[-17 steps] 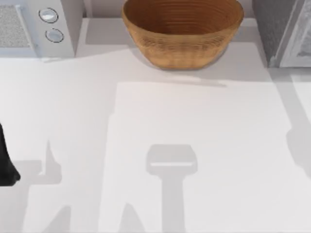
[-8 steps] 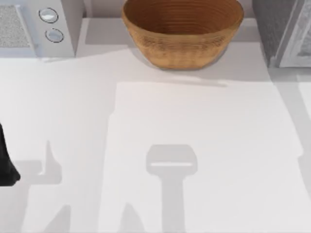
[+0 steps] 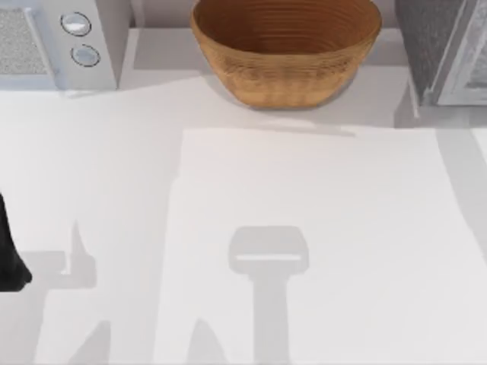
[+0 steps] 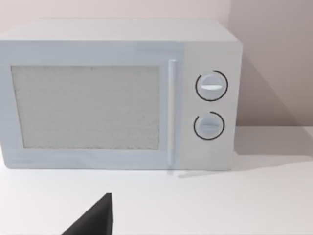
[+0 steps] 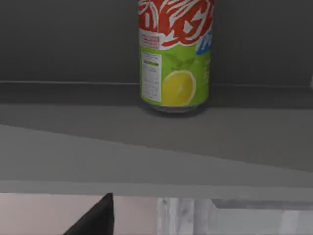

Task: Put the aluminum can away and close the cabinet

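The aluminum can [image 5: 175,54], red and white on top with a green-yellow band at its base, stands upright on a grey shelf [image 5: 73,132] inside the cabinet [image 3: 426,46], which sits at the table's back right. A dark part of my right gripper [image 5: 95,220] shows below the shelf edge, apart from the can. My left arm [image 3: 7,258] rests at the table's left edge, and a dark part of its gripper [image 4: 95,220] faces the microwave.
A white microwave [image 3: 61,38] with two dials stands at the back left. A large woven basket [image 3: 285,53] sits at the back centre. A pale door panel [image 3: 470,68] shows beside the cabinet's grey side. Arm shadows fall across the white tabletop [image 3: 304,175].
The arm shadow at the table's right edge has slid slightly to the right but is still in sight. A darker shade has appeared by the cabinet's base. The left arm has not moved.
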### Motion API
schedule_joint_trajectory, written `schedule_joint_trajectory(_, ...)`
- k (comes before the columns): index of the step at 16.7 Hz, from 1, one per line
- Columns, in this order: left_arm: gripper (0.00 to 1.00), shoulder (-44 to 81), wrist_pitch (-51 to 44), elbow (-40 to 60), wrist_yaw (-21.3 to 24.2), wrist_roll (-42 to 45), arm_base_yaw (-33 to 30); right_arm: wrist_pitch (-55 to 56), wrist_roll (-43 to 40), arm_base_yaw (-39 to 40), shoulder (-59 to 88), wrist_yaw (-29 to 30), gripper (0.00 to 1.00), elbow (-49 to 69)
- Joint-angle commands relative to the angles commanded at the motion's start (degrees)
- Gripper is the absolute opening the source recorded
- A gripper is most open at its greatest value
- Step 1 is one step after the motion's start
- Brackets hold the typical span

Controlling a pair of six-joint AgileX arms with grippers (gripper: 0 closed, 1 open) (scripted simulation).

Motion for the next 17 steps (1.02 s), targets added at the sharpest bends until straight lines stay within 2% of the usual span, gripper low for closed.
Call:
schedule_joint_trajectory(10, 1.0, 0.0, 0.0, 0.0, 0.0, 0.0, 0.0, 14.4, -0.4, -2.1, -44.4, -2.5, 1.0, -58.8)
schedule_joint_trajectory(14, 1.0, 0.0, 0.0, 0.0, 0.0, 0.0, 0.0, 18.4, -0.5, -2.6, -56.4, -3.1, 1.0, -74.7)
schedule_joint_trajectory(17, 1.0, 0.0, 0.0, 0.0, 0.0, 0.0, 0.0, 20.1, -0.5, -2.9, -61.7, -3.4, 1.0, -81.7)
